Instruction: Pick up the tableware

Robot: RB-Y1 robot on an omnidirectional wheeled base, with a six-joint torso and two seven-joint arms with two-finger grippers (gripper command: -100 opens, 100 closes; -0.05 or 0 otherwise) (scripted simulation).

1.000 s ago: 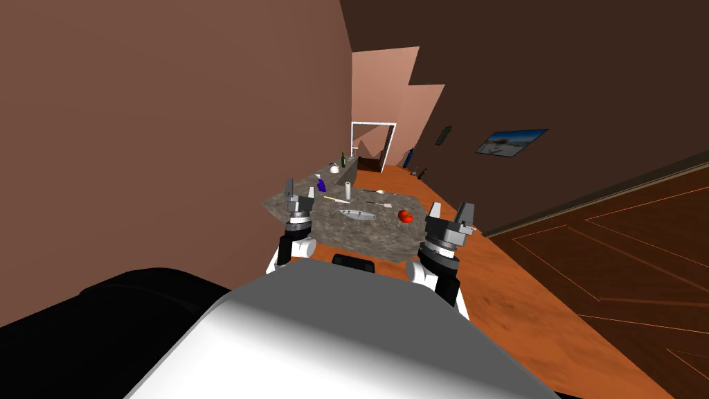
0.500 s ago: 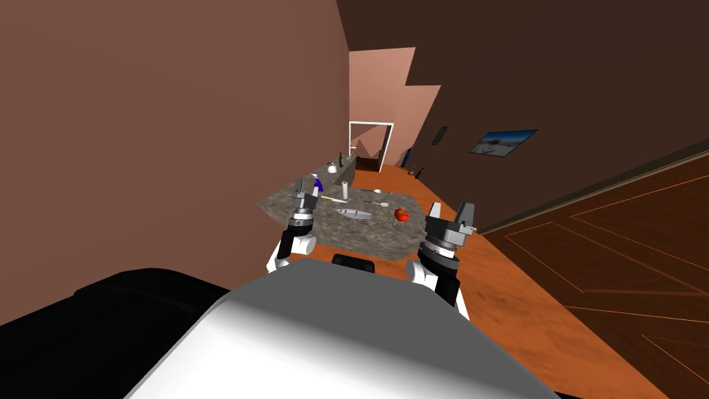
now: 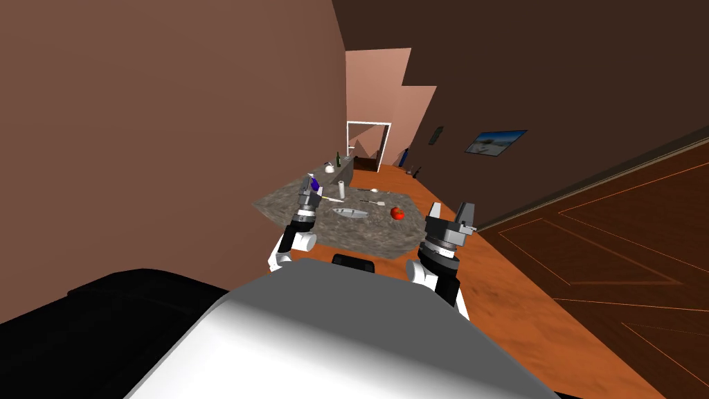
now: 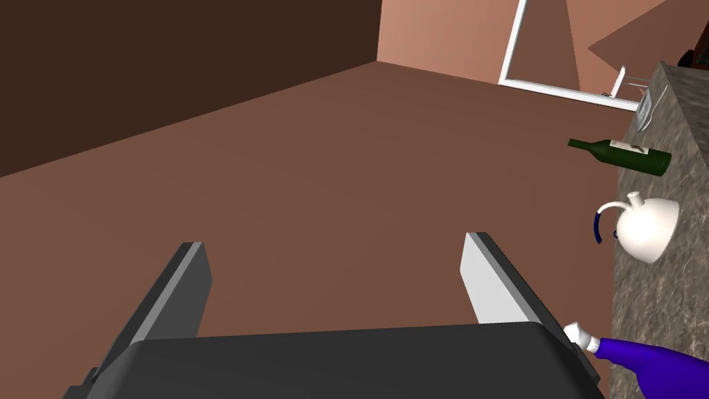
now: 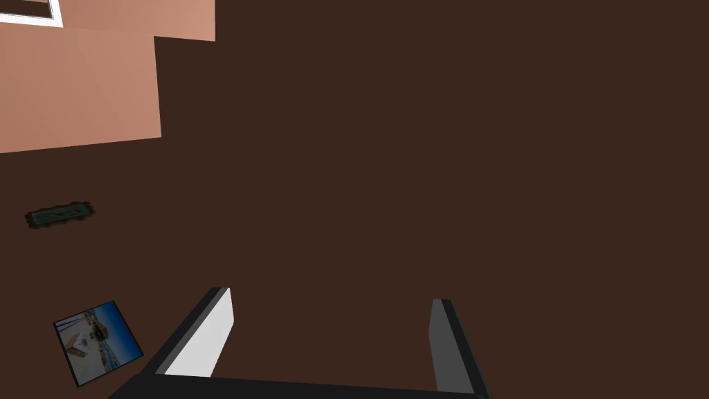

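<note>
Resting on counter [image 3: 374, 239], grey dish [image 3: 349, 213], apart from wide left jaws, right jaws wide.

Brown walls [image 3: 173, 104], orange floor [image 3: 526, 298]; mottled grey counter [image 3: 374, 239], white doorframe [image 3: 368, 123], framed picture [image 3: 495, 141]

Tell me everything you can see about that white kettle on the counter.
The kettle is plain white: a round body, a small knob on top and a thin arched handle, part white, part dark blue. It stands on the speckled grey counter, between the green bottle and the blue spray bottle, touching neither.
</note>
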